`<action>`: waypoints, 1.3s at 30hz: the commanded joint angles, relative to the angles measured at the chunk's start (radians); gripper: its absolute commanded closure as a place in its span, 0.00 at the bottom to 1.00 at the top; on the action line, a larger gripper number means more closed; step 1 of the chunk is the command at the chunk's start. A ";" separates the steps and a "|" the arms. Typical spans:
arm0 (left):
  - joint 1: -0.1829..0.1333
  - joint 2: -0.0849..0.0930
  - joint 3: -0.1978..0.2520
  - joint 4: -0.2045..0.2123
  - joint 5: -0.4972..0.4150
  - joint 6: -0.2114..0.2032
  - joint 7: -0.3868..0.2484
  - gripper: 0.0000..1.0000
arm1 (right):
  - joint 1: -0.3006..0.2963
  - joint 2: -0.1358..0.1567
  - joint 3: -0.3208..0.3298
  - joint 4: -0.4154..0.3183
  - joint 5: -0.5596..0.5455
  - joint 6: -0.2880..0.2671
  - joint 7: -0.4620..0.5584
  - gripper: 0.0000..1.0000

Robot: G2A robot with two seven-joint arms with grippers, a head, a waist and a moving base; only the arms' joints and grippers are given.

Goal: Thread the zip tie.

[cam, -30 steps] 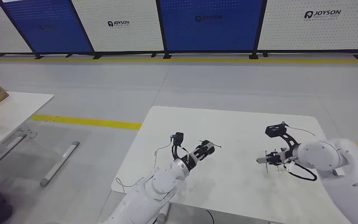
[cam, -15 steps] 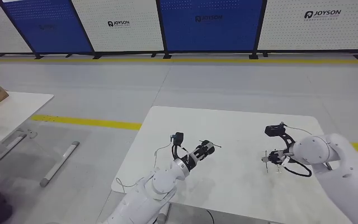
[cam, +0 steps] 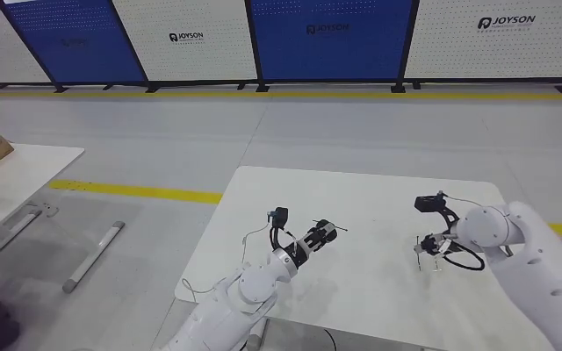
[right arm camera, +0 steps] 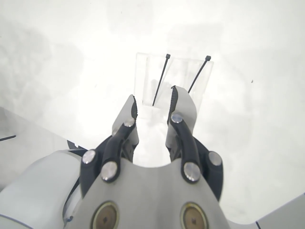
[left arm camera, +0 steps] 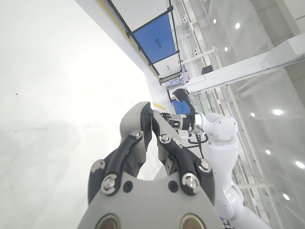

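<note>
On a white table (cam: 369, 197), two white robot arms are set well apart. The left arm (cam: 283, 261) lies over the near left part of the table. The right arm (cam: 496, 235) bends in from the right side.

The left gripper (cam: 327, 230) hangs above bare tabletop. Its fingers (left arm camera: 133, 125) are pressed together, tips meeting with no gap. In the top view a thin dark strand (cam: 340, 228) sticks out from its tip, too small to tell what it is.

The right gripper (cam: 425, 247) points down at the table near the right edge. Its fingers (right arm camera: 183, 101) are spread apart with nothing between the pads.

Just beyond those fingertips, a clear plastic stand (right arm camera: 140, 72) rests on the table. Two black zip ties (right arm camera: 162, 77) lean across it side by side, apart from each other, their small square heads at the end far from the gripper. The tail of the nearer one lines up with the gap between the fingers. The other one (right arm camera: 199, 73) runs down behind one fingertip. Neither is gripped.
</note>
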 commanded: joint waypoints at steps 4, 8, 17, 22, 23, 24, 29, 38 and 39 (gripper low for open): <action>0.000 0.000 0.000 0.000 0.000 0.000 0.000 1.00 | 0.020 -0.013 -0.023 0.042 0.001 0.000 0.000 0.77; 0.000 0.000 0.000 0.000 0.000 0.000 0.000 1.00 | 0.034 -0.026 -0.047 0.074 -0.004 0.010 -0.003 0.75; 0.000 0.000 0.000 0.000 0.000 0.000 0.000 1.00 | 0.063 -0.051 -0.079 0.141 0.004 0.007 -0.011 0.71; 0.000 0.000 0.000 0.000 0.000 0.000 0.000 1.00 | 0.082 -0.067 -0.100 0.177 0.009 0.007 -0.010 0.71; 0.000 0.000 0.000 0.000 0.000 0.000 0.000 1.00 | 0.086 -0.071 -0.104 0.185 0.010 0.005 -0.009 0.73; 0.000 0.000 0.000 0.000 0.000 0.000 0.000 1.00 | 0.090 -0.074 -0.109 0.194 0.012 0.005 -0.008 0.73; 0.000 0.000 0.000 0.000 0.000 0.000 0.000 1.00 | 0.111 -0.095 -0.137 0.241 0.012 0.007 -0.004 0.73; 0.000 0.000 0.000 0.000 0.000 0.000 0.000 1.00 | 0.134 -0.122 -0.167 0.301 0.021 -0.010 0.004 0.72; 0.000 0.000 0.000 0.000 0.000 0.000 0.000 1.00 | 0.138 -0.126 -0.171 0.307 0.021 -0.009 0.004 0.72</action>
